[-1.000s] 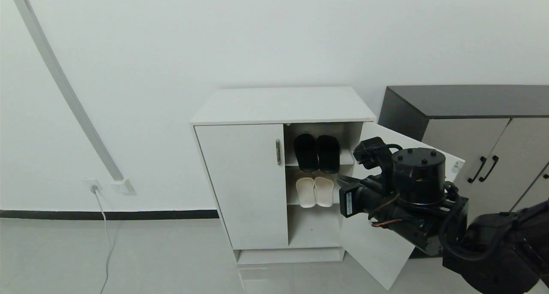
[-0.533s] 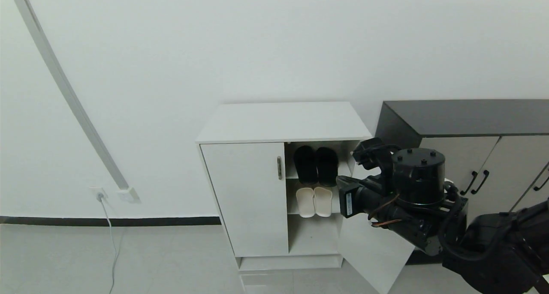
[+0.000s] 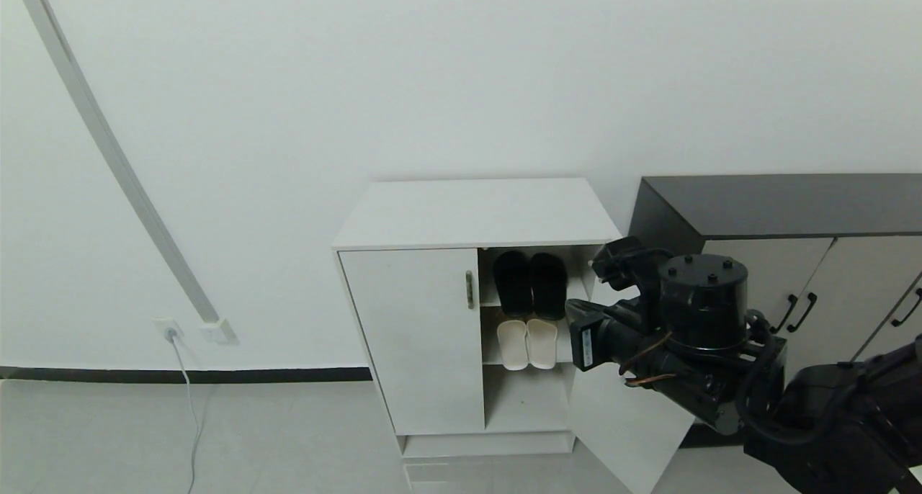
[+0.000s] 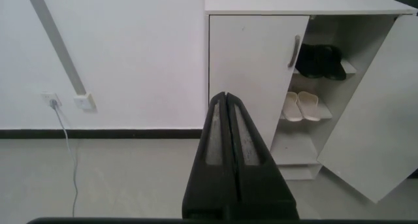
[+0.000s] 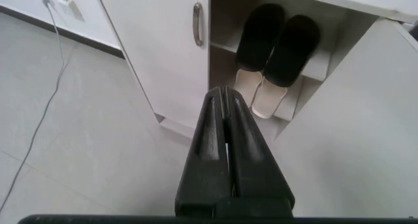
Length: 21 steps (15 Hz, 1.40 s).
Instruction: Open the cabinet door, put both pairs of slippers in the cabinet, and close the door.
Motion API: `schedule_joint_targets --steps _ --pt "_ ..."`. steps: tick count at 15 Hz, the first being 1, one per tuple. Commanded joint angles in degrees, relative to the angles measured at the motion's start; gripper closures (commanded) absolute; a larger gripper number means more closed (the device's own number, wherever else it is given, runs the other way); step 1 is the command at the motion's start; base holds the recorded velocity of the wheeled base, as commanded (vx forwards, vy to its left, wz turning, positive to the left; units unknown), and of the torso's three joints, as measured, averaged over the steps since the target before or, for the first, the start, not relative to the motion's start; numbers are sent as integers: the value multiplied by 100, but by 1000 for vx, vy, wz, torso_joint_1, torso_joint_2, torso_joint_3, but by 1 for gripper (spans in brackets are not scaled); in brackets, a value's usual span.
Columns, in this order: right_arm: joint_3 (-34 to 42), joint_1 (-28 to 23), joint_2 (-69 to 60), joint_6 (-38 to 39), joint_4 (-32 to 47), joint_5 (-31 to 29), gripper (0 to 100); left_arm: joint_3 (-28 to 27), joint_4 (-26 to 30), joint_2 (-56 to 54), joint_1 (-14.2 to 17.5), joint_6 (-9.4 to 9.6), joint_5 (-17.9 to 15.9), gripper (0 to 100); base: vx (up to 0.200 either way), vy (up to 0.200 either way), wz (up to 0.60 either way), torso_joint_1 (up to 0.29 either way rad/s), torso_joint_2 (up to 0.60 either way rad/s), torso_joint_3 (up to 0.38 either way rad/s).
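The cabinet (image 3: 468, 213) stood against the wall with its right door (image 3: 627, 429) swung wide open. Its left door (image 3: 410, 335) was shut, with a small handle (image 3: 469, 290) at its inner edge. Inside, the black slippers (image 3: 531, 284) lay side by side on the top shelf. The white slippers (image 3: 527, 343) sat on the shelf just below them.

The right arm (image 3: 691, 335) hung in front of the open door, beside the opening. The right gripper (image 5: 225, 93) had its fingers pressed together on nothing and pointed toward the two shelves. The left gripper (image 4: 226, 96) was likewise closed and empty, facing the cabinet from well apart.

A dark-topped sideboard (image 3: 778, 206) stood just right of the cabinet. To the left, a socket (image 3: 169, 330) sat low on the wall, a cable (image 3: 191, 407) ran from it to the floor, and a pale strip (image 3: 108, 148) slanted up the wall.
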Motion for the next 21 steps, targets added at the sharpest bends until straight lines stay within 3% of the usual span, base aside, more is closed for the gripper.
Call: schedule_joint_targets --steps 1,9,14,18,20,21 --pt "-1 0 22 -27 0 -4 100 1 0 7 1 0 2 100 0 0 0 0 0 0" --pt "17 -62 13 -54 -18 -4 100 1 0 7 1 8 -7 100 0 0 -600 7 1 1" --pt "34 -71 49 -63 -132 -4 100 1 0 7 1 0 -7 100 0 0 0 0 0 0" --pt "17 -97 93 -63 -132 -12 100 1 0 7 1 -9 -7 100 -200 0 0 8 2 0" --pt "-185 -325 286 -63 -141 -21 100 1 0 7 1 0 -7 100 -100 0 0 -4 4 1" --pt "-695 -677 514 -71 17 14 100 1 0 7 1 0 -7 100 0 0 0 0 0 0"
